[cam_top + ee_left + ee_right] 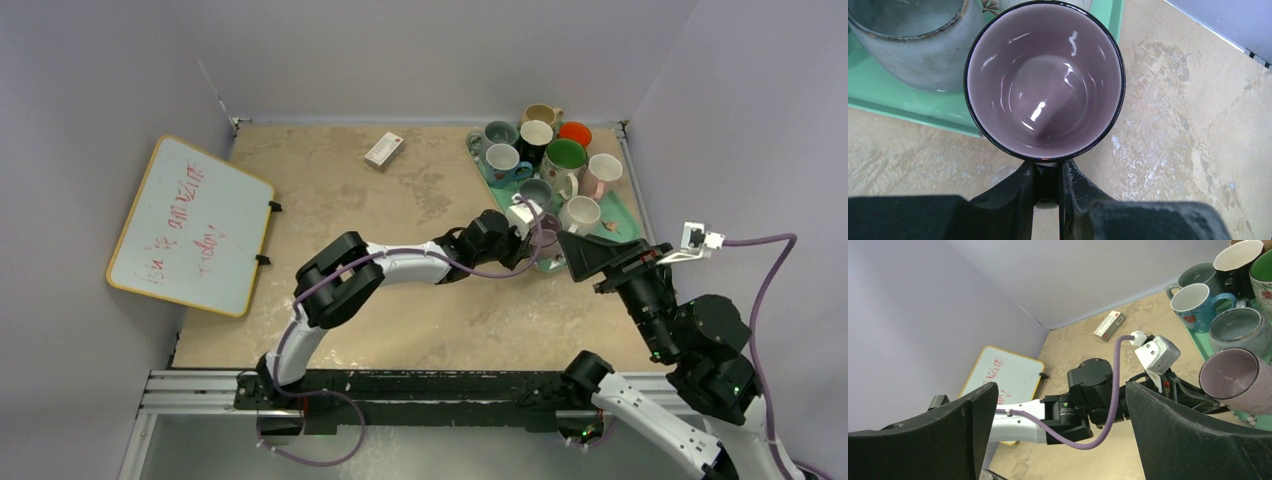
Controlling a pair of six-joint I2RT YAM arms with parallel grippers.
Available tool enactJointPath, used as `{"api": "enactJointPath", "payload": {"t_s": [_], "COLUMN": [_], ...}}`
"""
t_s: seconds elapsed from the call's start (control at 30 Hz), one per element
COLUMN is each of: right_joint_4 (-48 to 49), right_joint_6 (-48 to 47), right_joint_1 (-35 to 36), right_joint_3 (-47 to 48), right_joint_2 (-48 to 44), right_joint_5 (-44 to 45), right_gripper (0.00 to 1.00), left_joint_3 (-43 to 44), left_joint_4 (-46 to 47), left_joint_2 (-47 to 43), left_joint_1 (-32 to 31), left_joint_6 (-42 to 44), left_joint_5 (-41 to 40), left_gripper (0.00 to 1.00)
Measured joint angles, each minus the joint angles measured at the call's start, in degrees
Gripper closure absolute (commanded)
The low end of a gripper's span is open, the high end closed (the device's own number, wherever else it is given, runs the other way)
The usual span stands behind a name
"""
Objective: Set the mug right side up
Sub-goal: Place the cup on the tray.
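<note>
1. Our left gripper (pixel 1047 172) is pinched narrow on the mug (pixel 1044 80), apparently by its handle.
2. The mug hangs at the near edge of the tray (pixel 878 107), mouth upward but tilted.
3. We judge the turning nearly done; levelling, setting down and letting go are left.
4. Our right gripper (pixel 1060 390) gapes wide beside the tray, holding nothing.

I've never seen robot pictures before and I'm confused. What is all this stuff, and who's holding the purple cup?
These are two robot arms bolted to a table. One picture looks down from above; the other two come from a camera on each wrist. The left hand is shut on the purple mug, tilted at the edge of a green tray of mugs. The right hand is wide open, holding nothing. A whiteboard and a small box lie on the table too.
</note>
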Motion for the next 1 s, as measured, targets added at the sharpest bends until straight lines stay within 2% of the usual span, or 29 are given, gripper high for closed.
{"api": "enactJointPath", "payload": {"t_s": [0.43,0.53,0.6,0.7,0.87,1.0], "right_joint_4": [-1.2,-1.6,-1.8,-1.9,-1.8,-1.8], "right_joint_6": [-0.8,-0.7,-0.7,-0.7,-0.7,-0.7], "right_joint_1": [0.0,0.0,0.0,0.0,0.0,0.0], "right_joint_3": [0.0,0.0,0.0,0.0,0.0,-0.1], "right_joint_2": [-1.7,-1.7,-1.7,-1.9,-2.7,-3.1], "right_joint_5": [1.5,1.5,1.6,1.6,2.0,2.5], "right_gripper": [0.01,0.01,0.01,0.01,0.01,0.01], "left_joint_3": [8.3,9.0,9.3,9.7,11.1,11.3], "left_joint_4": [-3.0,-3.7,-4.4,-4.5,-3.0,-2.7], "left_joint_2": [7.2,7.6,7.6,7.6,7.6,7.6], "left_joint_1": [-0.2,-0.2,-0.2,-0.2,-0.2,-0.2], "left_joint_6": [0.6,0.8,0.8,0.8,-0.5,-1.6], "left_joint_5": [-0.8,-0.7,-0.7,-0.4,1.3,2.4], "left_gripper": [1.00,0.89,0.78,0.69,0.66,0.69]}}
